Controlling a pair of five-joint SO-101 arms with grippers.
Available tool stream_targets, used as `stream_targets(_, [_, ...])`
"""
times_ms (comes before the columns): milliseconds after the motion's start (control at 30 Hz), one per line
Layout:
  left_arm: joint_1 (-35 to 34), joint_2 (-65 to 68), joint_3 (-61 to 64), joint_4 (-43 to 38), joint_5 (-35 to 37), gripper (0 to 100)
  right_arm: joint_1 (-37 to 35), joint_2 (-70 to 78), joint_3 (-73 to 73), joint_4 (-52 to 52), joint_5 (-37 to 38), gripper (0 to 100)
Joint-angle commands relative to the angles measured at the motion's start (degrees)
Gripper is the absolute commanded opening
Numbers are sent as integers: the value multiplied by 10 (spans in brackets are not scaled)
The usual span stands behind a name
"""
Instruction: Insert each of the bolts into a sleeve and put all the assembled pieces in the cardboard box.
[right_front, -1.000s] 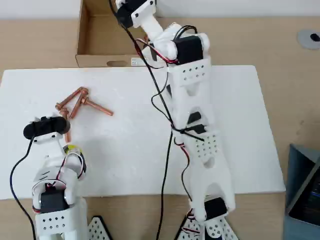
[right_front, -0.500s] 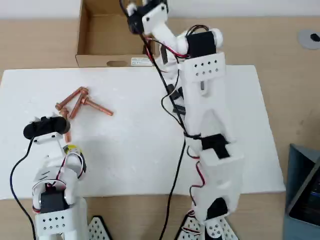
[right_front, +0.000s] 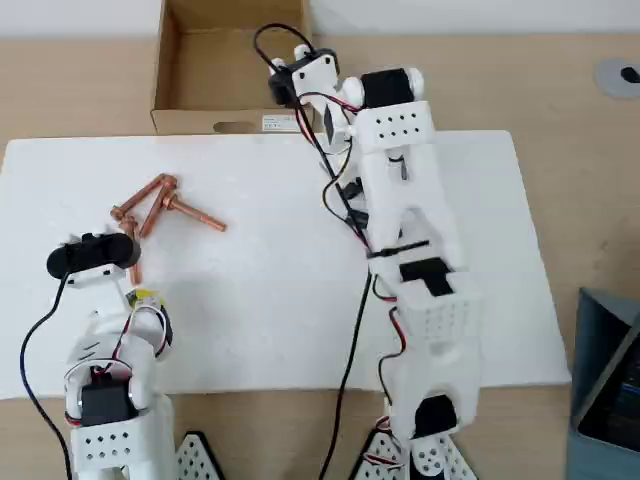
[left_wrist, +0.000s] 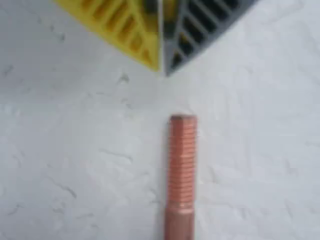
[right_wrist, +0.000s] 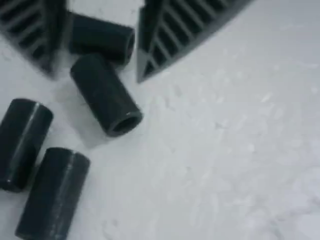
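Observation:
Several copper bolts (right_front: 160, 205) lie in a loose heap on the white board, near its left side. My left gripper (left_wrist: 161, 67) is shut and holds nothing; its yellow and grey tips meet just off the threaded end of one bolt (left_wrist: 182, 170). In the high view that gripper (right_front: 93, 255) sits beside the heap. My right gripper (right_wrist: 97, 55) is open at the board's far edge, low over several black sleeves. One sleeve (right_wrist: 101, 37) lies between its fingers, and another sleeve (right_wrist: 106, 95) lies just in front. The cardboard box (right_front: 172, 70) stands behind the board.
The white board (right_front: 260, 300) covers most of the wooden table. The right arm (right_front: 400, 200) stretches across its middle, with cables hanging alongside. A grey bin (right_front: 605, 370) stands at the right edge, and a small round disc (right_front: 617, 77) lies at the far right.
The right arm has drawn back from over the box and come down to the board's far edge. The left arm and the bolts have not moved.

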Motion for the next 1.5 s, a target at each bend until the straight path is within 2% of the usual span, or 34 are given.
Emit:
stream_targets(0, [-5, -4, -4, -6, -2, 2, 8, 11, 0, -14, 5, 183])
stream_targets(400, [-5, -4, -4, -6, -2, 2, 7, 63, -1, -47, 6, 182])
stream_targets(1100, [-5, -4, -4, -6, -2, 2, 7, 262, -174, -42, 6, 176])
stream_targets(1333, [-5, -4, -4, -6, -2, 2, 6, 286, -177, -42, 6, 19])
stream_targets(1467, [-5, -4, -4, -6, -3, 2, 6, 277, -192, -25, 7, 10])
